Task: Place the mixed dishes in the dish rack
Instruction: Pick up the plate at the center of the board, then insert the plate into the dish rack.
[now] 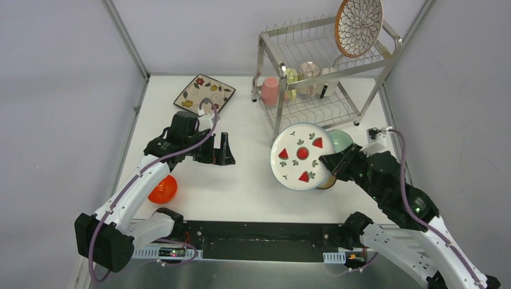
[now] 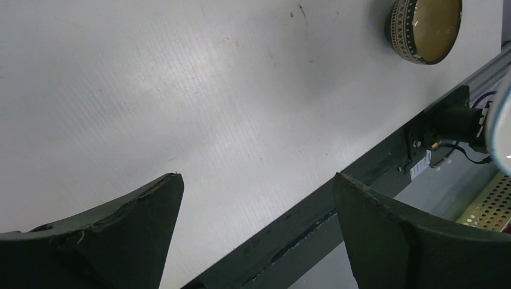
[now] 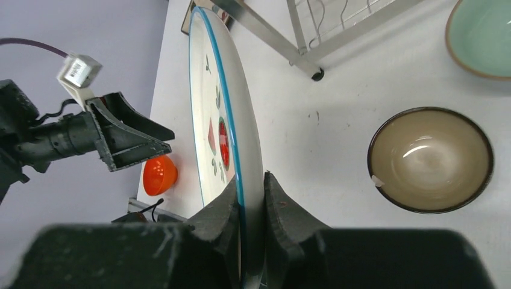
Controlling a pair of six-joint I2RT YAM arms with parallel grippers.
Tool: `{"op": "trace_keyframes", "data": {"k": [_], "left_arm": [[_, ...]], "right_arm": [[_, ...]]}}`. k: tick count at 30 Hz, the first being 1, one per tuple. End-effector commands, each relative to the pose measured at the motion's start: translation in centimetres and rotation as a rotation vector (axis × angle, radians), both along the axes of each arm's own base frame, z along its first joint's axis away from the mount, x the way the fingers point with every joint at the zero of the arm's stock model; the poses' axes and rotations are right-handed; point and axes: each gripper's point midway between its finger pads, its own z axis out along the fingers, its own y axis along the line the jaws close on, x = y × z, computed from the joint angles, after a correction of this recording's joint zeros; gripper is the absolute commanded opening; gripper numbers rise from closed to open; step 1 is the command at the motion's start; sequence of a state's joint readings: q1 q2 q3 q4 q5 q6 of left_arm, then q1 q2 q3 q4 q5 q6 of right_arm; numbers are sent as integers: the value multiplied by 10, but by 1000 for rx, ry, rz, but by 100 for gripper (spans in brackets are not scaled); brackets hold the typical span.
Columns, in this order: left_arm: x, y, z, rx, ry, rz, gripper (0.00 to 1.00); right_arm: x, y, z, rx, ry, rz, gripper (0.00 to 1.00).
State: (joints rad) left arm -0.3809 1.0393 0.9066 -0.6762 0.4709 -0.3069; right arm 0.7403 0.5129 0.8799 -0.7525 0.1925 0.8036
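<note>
My right gripper (image 1: 328,164) is shut on the right rim of a white plate (image 1: 301,156) with red fruit slices, held tilted above the table. In the right wrist view the plate (image 3: 226,120) stands edge-on between my fingertips (image 3: 250,186). My left gripper (image 1: 228,152) hovers open over bare table, left of the plate, with nothing between its fingers (image 2: 144,223). The dish rack (image 1: 279,105) holds a round petal plate (image 1: 359,25) on top, and a pink cup (image 1: 270,90) and pale cups (image 1: 310,75) below.
A square floral plate (image 1: 204,94) lies at the back left. An orange bowl (image 1: 163,189) sits by the left arm. A mint bowl (image 1: 340,140) and a brown bowl (image 3: 431,159) stand under and behind the held plate, in front of the rack's leg (image 3: 271,36).
</note>
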Motion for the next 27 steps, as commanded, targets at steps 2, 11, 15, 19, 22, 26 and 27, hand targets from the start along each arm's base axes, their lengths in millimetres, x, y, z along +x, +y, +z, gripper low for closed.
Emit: {"op": "trace_keyframes", "data": {"k": [2,11,15,19,22,26,27], "left_arm": [[2,2,-5,62,-27,-50,99],[-2,-1,-1,54,-37,-95,99],[-1,1,-2,64,-40,-92,99],[-1,-2,-4,59,-24,-108,99],[-3,-3,-5,55,-19,-117,99],[-7,-2,-3,50,-29,-117,99],[-8,-2,-3,48,-29,-117,99]], "right_arm": [[1,-28,86,102,-206,-99,0],[1,-48,145,79,-339,-150,0],[-1,-48,179,128,-396,-146,0],[2,-48,210,152,-454,-156,0],[9,-51,234,143,-511,-188,0],[18,-54,263,141,-579,-231,0],[24,-51,269,136,-593,-241,0]]}}
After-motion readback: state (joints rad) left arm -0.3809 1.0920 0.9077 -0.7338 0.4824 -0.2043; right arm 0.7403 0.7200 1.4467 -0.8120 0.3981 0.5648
